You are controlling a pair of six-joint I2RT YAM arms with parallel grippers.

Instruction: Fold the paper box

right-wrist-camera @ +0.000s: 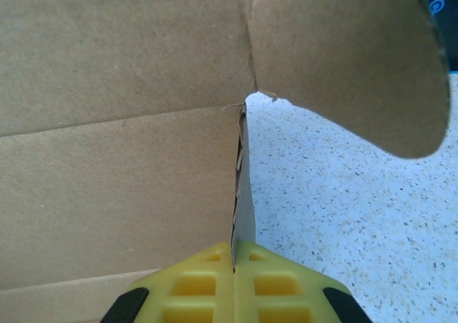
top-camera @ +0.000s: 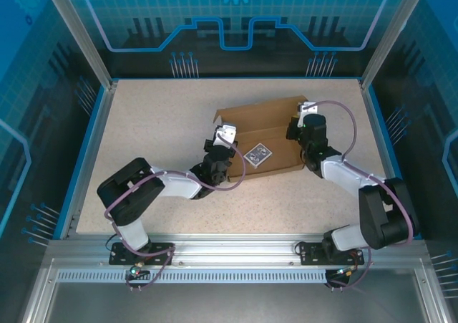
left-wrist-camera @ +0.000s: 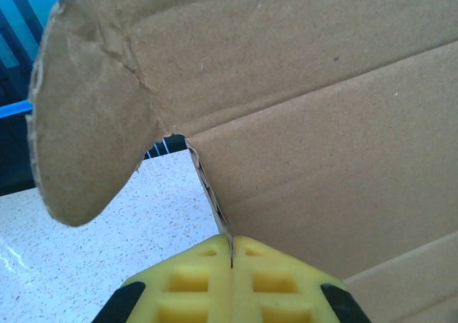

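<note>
Left wrist view, Sam, what's the left gripper doing?

Sam: Yellow fingers pressed together on a thin cardboard edge, a short side wall of the paper box seen end-on. A rounded flap hangs just above it to the left.

Jo: Right wrist?

Sam: Mirror image. The right gripper is pinching the opposite wall edge, with a rounded tab up and to the right.

Jo: Where's the box?

Sam: On the table, right of centre and nearer the far edge than the near one. Its back panel is tilted up between the two arms. A small patterned pack lies on the front panel.

Jo: How will it handle?

Sam: I'd say light. It's corrugated, so stiff across the panels and willing only along the scored creases. The matte surface should grip fine. Thin edges crush or tear if squeezed hard, especially by the notches. With so little weight it may skid on the table.

Jo: Best hold?

Sam: Probably the wall edges close to the crease corners, one on each side.
</note>
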